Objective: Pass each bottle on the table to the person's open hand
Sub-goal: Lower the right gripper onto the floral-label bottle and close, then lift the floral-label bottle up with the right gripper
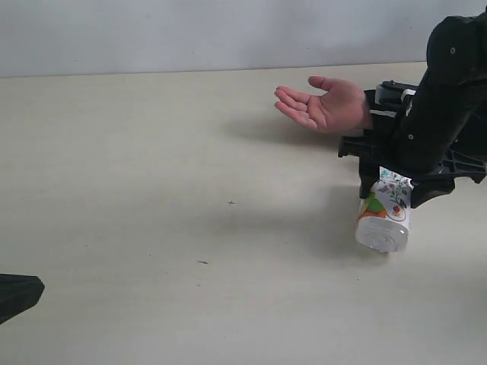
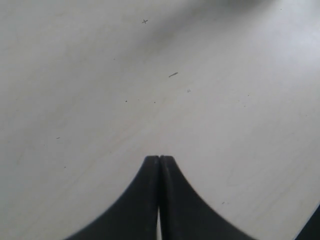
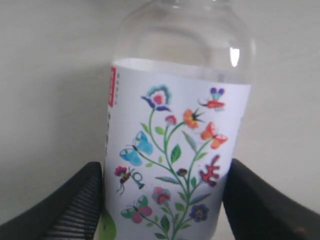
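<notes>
A clear bottle with a floral label (image 1: 384, 217) lies on the table (image 1: 152, 190) at the right, its base toward the camera. My right gripper (image 1: 389, 188) reaches down over it. In the right wrist view the bottle (image 3: 175, 100) fills the gap of the right gripper (image 3: 165, 172), and both black fingers press its label. The person's open hand (image 1: 323, 105) hovers palm up just behind, black sleeve to its right. My left gripper (image 2: 160, 158) is shut on nothing above bare tabletop; its tip (image 1: 17, 293) shows at the lower left edge.
The black right arm (image 1: 449, 99) and the person's sleeve crowd the right edge behind the bottle. A pale wall (image 1: 228, 30) runs along the table's far edge. Small dark specks (image 1: 230, 203) mark the tabletop.
</notes>
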